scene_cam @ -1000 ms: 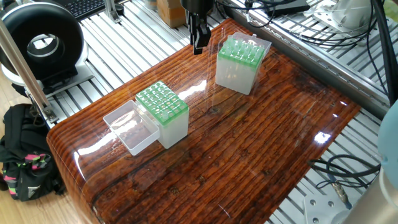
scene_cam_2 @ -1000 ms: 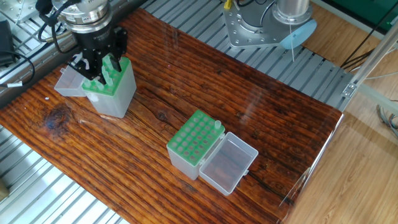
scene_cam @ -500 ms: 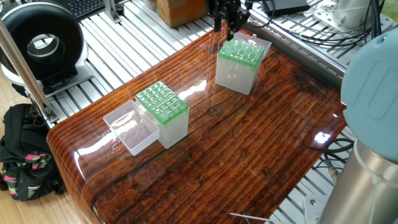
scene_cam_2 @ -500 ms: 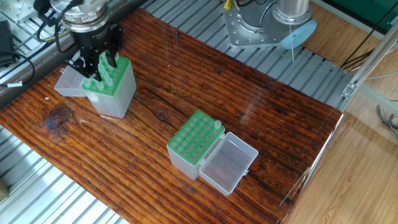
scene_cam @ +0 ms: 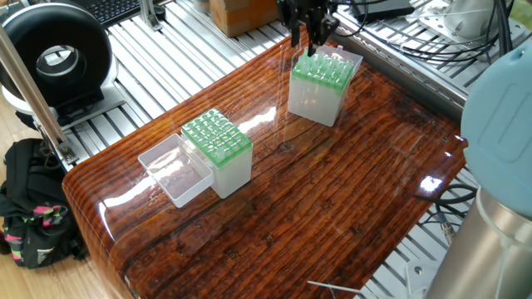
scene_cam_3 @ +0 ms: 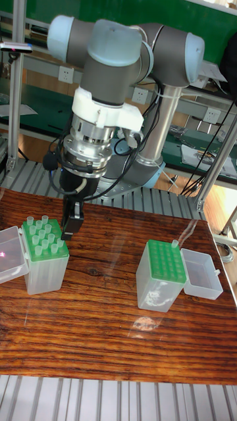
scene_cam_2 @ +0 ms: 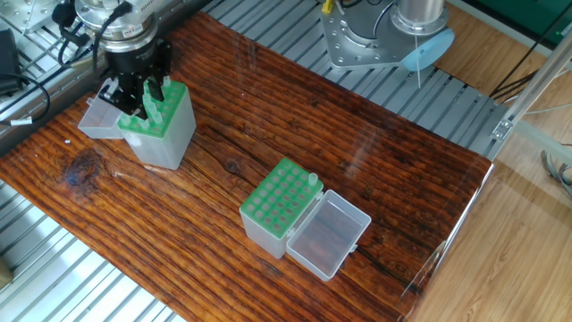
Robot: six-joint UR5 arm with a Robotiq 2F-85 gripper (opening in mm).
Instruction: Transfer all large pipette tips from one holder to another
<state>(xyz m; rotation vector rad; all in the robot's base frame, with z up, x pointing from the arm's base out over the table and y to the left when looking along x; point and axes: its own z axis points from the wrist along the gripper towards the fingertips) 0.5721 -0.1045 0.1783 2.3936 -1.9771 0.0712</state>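
Hovering over one holder of large pipette tips [scene_cam_3: 45, 238], a robot gripper [scene_cam_3: 71, 227] is hanging well above a glossy wooden table [scene_cam: 332, 208]. In the tall fixed view this full holder [scene_cam_3: 45, 266] is sitting at the left, a translucent box with a green grid top, and whitish tips are standing upright in its holes. Its clear lid [scene_cam_3: 12, 253] is lying open on its left side.

The gripper's dark fingers [scene_cam_3: 72, 217] are pointing down beside the right edge of the tip rows, at about the height of the tip tops. The fingers are apart, not clamped on a tip.

A second holder [scene_cam_3: 161, 273] is sitting well apart to the right on the same table. Its green grid is showing mostly open holes, and a single tip [scene_cam_2: 312, 179] is standing at one corner, next to the hinge of its open clear lid [scene_cam_3: 201, 273].

In one fixed view, the full holder [scene_cam: 320, 83] is appearing at the far side of the table with the gripper [scene_cam: 306, 40] just above its far-left edge, while the second holder [scene_cam: 220, 149] is resting nearer the left.

A grey-and-blue robot arm [scene_cam_3: 125, 46] is rising behind the table. Ribbed metal rails [scene_cam: 183, 50] are surrounding the tabletop.
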